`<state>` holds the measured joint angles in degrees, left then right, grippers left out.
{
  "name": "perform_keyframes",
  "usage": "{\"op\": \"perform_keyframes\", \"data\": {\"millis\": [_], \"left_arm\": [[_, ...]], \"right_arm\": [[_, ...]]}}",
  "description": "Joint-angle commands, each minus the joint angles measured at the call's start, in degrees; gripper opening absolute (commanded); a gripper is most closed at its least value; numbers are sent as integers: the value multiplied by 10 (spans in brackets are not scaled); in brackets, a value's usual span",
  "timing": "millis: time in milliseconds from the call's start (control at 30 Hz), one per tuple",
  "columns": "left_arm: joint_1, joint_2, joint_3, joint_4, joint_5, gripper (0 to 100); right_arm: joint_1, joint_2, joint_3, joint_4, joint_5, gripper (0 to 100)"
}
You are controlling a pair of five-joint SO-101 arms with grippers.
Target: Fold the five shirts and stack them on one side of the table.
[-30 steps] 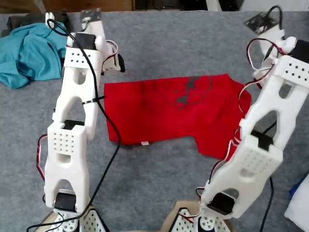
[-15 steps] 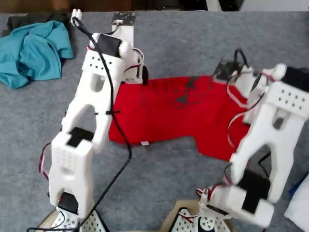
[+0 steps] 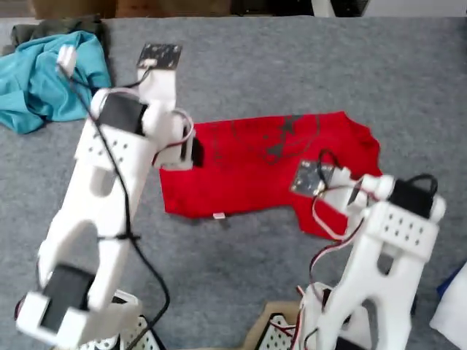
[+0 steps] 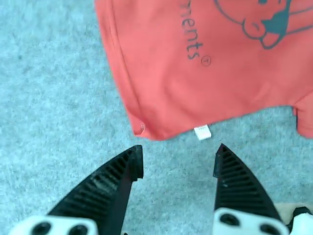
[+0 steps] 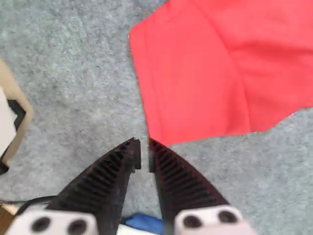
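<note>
A red shirt (image 3: pixel 255 164) with a dark print lies folded in half lengthwise in the middle of the grey table. My left gripper (image 4: pixel 178 154) hangs open above the bare table just off the shirt's near left corner (image 4: pixel 146 129), where a small white label (image 4: pixel 202 132) sticks out. In the high view this gripper (image 3: pixel 194 151) stands at the shirt's left edge. My right gripper (image 5: pixel 144 147) is shut and holds nothing, hovering just off the edge of the near right sleeve (image 5: pixel 195 88). A crumpled teal shirt (image 3: pixel 44 73) lies at the far left corner.
White and blue fabric (image 3: pixel 452 299) shows at the near right edge of the table. The arm bases and a tan board (image 3: pixel 277 321) stand at the near edge. Grey table (image 3: pixel 306 65) stretches beyond the red shirt.
Both arms drew back from the far side toward the near edge: the left one now sits at the shirt's left edge, the right one over the near right sleeve. The shirt stays put.
</note>
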<state>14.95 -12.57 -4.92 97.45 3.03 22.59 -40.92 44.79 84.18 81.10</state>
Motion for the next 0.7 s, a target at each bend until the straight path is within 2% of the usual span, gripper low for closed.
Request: {"op": "perform_keyframes", "data": {"millis": [0, 167, 333, 467, 667], "left_arm": [[-4, -89, 90, -31, 3, 243], [-33, -138, 182, -55, 2, 246], [-51, -141, 205, -55, 2, 247], [-50, -141, 206, -54, 2, 246], [-47, -141, 207, -53, -11, 247]], "right_arm": [[-7, -55, 58, -31, 2, 88], [-18, -55, 120, -53, 2, 90], [-21, -20, 167, -163, 4, 90], [-22, 29, 160, -210, 6, 91], [-19, 98, 115, -215, 22, 92]]}}
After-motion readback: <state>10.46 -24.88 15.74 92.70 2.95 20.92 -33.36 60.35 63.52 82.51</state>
